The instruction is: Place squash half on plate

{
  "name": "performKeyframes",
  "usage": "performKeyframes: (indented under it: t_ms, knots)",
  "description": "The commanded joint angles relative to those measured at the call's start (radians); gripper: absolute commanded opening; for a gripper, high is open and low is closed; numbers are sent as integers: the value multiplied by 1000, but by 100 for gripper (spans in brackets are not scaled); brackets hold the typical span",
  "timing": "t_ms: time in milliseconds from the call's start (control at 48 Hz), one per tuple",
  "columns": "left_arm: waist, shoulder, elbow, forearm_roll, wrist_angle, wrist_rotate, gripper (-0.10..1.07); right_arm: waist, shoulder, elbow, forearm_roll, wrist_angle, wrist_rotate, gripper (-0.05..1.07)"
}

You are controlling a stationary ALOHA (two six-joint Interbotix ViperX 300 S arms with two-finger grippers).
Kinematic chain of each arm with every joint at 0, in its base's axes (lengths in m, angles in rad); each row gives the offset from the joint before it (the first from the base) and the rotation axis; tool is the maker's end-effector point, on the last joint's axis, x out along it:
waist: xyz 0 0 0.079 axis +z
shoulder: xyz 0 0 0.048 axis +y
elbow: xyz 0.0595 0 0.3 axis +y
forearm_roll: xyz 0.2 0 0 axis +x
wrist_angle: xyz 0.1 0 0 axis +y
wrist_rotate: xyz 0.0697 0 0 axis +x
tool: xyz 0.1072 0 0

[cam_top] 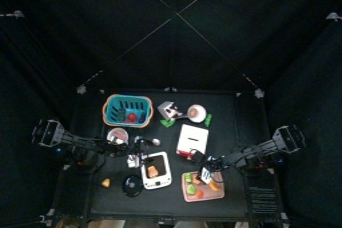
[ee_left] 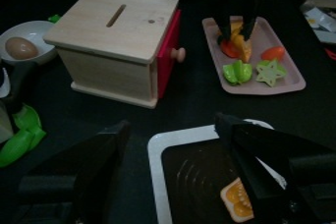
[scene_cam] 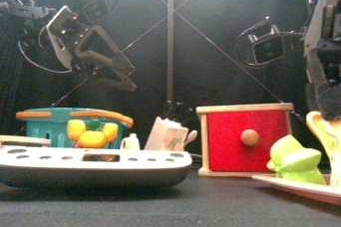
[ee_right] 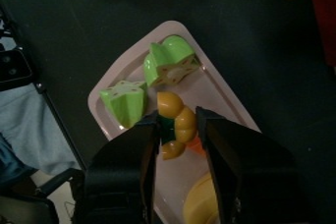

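The orange squash half [ee_right: 175, 132] lies on the pink tray [ee_right: 223, 85] and sits between my right gripper's [ee_right: 178, 144] jaws, which close against both its sides. The left wrist view shows that gripper [ee_left: 241, 33] reaching down onto the tray [ee_left: 292, 79] over the squash [ee_left: 233, 47]. The white toy cooktop with a dark middle lies below my left gripper [ee_left: 178, 164], which is open and empty above it. A small orange piece [ee_left: 237, 198] lies on the cooktop. In the top view the cooktop [cam_top: 155, 170] is left of the tray [cam_top: 201, 186].
A wooden box [ee_left: 116, 41] with a red side and knob stands behind the cooktop. A bowl with an egg [ee_left: 20, 46] is beside it. A teal basket [cam_top: 127, 110] stands at the back left. Green pieces [ee_right: 126, 100] and a yellow piece [ee_right: 203, 204] share the tray.
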Motion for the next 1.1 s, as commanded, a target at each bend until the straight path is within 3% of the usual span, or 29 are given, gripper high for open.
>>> performKeyframes:
  t_ms: [0, 438, 896, 1083]
  knots:
    - [-2, -5, -14, -2, -3, 0, 101, 9, -11, -26, -23, 5, -2, 67]
    - [-2, -5, -6, -2, -3, -2, 101, 20, -6, -38, -41, 77, 0, 89]
    - [-17, -25, -6, -14, 124, 0, 101, 25, -15, -71, -106, 132, -2, 90]
    - [-54, -52, -6, -18, 192, -5, 101, 25, -15, -74, -114, 135, -5, 89]
